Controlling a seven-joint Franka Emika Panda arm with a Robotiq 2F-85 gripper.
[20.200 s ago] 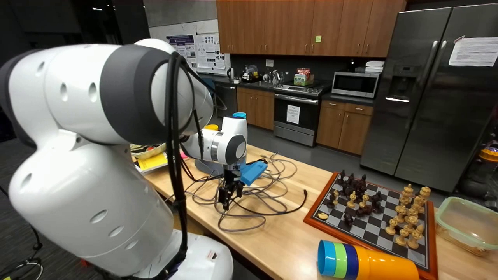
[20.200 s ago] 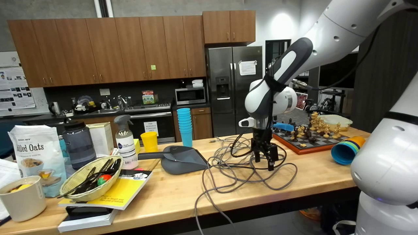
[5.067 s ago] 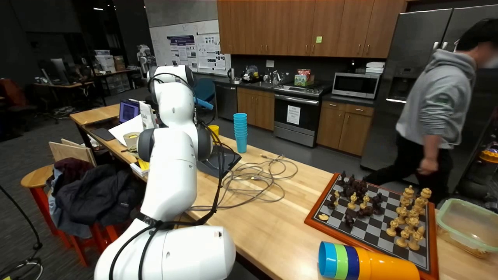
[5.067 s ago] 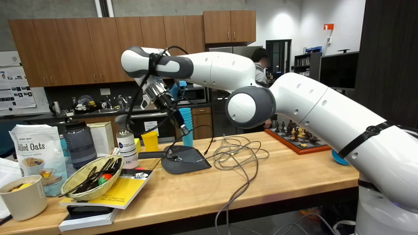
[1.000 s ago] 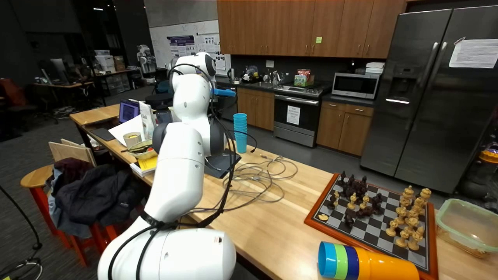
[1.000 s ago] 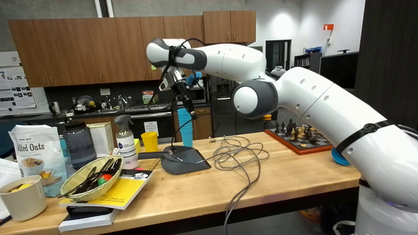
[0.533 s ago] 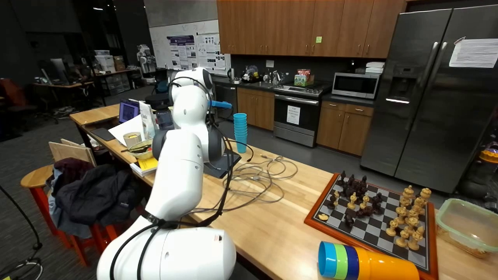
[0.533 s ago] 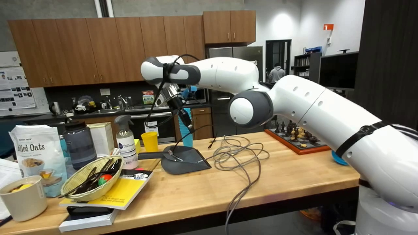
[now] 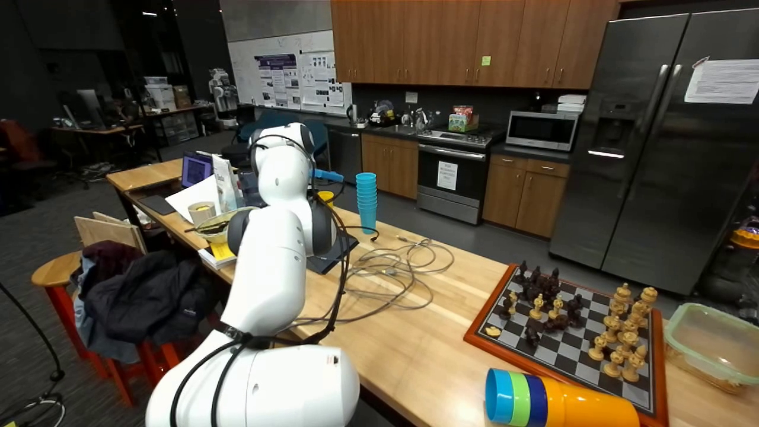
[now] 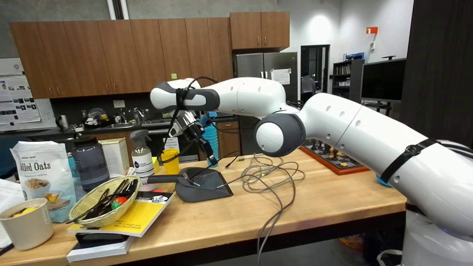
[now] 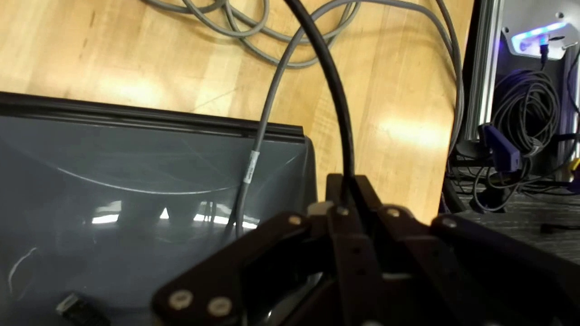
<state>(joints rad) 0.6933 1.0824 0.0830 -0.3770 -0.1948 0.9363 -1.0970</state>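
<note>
In the wrist view the gripper (image 11: 348,185) stood at lower center, its slim black fingers closed on the smooth, round black cable (image 11: 339,95), which bowed up and out through the frame's top edge; in both exterior views its plugged end (image 10: 231,162) drooped just below mid-frame. Left of the fingers spread the dustpan (image 11: 136,172), glossy dark-gray plastic with a straight, ridged lip and thin pale curved streaks; a black plug (image 11: 86,312) with a flat metal tip showed at lower left. A matte gray cable (image 11: 271,97) with a white sleeve crossed the lip, and gray loops (image 11: 297,64) curled at the top over the tabletop (image 11: 394,86) of honey-colored, striped wood. In an exterior view, blue cups (image 9: 367,204) rose in a nested tower near mid-frame, and a checkered chessboard (image 9: 657,362) with an orange-brown wooden rim lay at lower right. In an exterior view, a pale woven oval basket (image 10: 88,197) tilted on books (image 10: 144,218) at lower left.
</note>
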